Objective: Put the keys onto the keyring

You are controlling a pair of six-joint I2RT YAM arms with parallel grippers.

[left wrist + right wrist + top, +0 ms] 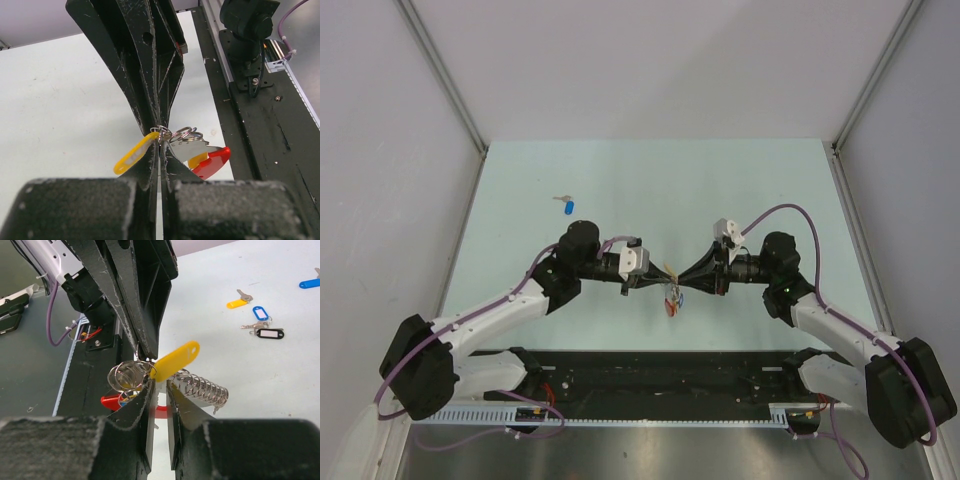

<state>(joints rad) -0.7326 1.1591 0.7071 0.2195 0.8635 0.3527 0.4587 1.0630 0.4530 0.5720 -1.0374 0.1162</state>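
My two grippers meet tip to tip above the table's middle (675,278). My left gripper (160,136) is shut on a thin wire ring of the keyring bunch. The keyring hangs below, with its red arc (216,161) and coiled metal links (204,388) showing. My right gripper (158,384) is shut on the base of a yellow-tagged key (175,360), and the tag sticks up between its fingertips. Small split rings (125,375) and a silver key blade (192,147) hang beside the tips. The bunch dangles in the top view (673,302).
Loose keys lie on the table: a blue-tagged one (568,206) at the far left, plus yellow (236,303), blue (260,313) and black in the right wrist view. The black base rail (660,375) runs along the near edge.
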